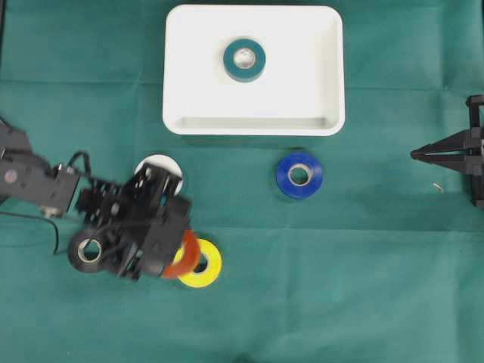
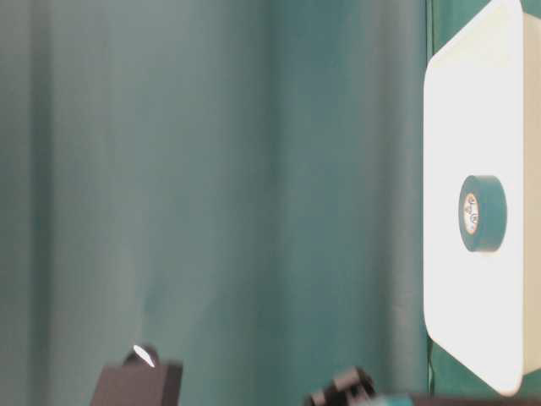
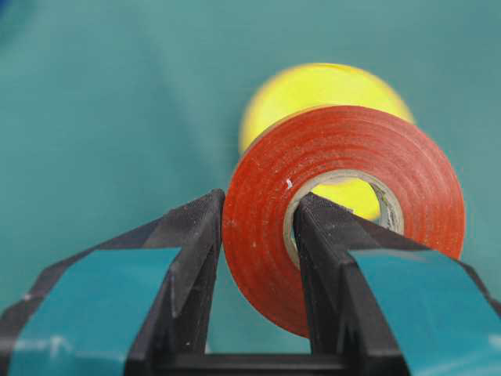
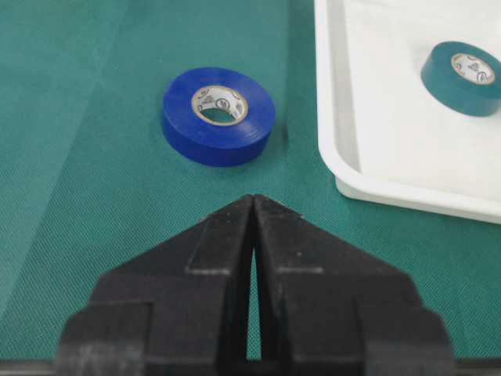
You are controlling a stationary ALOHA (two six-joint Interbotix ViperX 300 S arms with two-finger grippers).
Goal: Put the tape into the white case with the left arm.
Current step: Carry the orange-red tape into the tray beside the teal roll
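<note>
The white case (image 1: 181, 68) stands at the back middle of the table with a teal tape roll (image 1: 244, 60) inside; both show in the right wrist view, the case (image 4: 337, 117) and the roll (image 4: 462, 78), and in the table-level view, the case (image 2: 473, 101) and the roll (image 2: 483, 213). My left gripper (image 3: 258, 207), with teal bands, is shut on a red tape roll (image 3: 266, 235), one finger outside, one through its hole, holding it tilted in the air over a yellow roll (image 1: 206, 266). The red roll (image 1: 184, 255) shows overhead. My right gripper (image 4: 253, 200) is shut and empty at the right edge (image 1: 414, 154).
A blue tape roll (image 1: 299, 175) lies in front of the case, also in the right wrist view (image 4: 219, 115). A black roll (image 1: 89, 252) and a white roll (image 1: 155, 164) lie beside and partly under the left arm.
</note>
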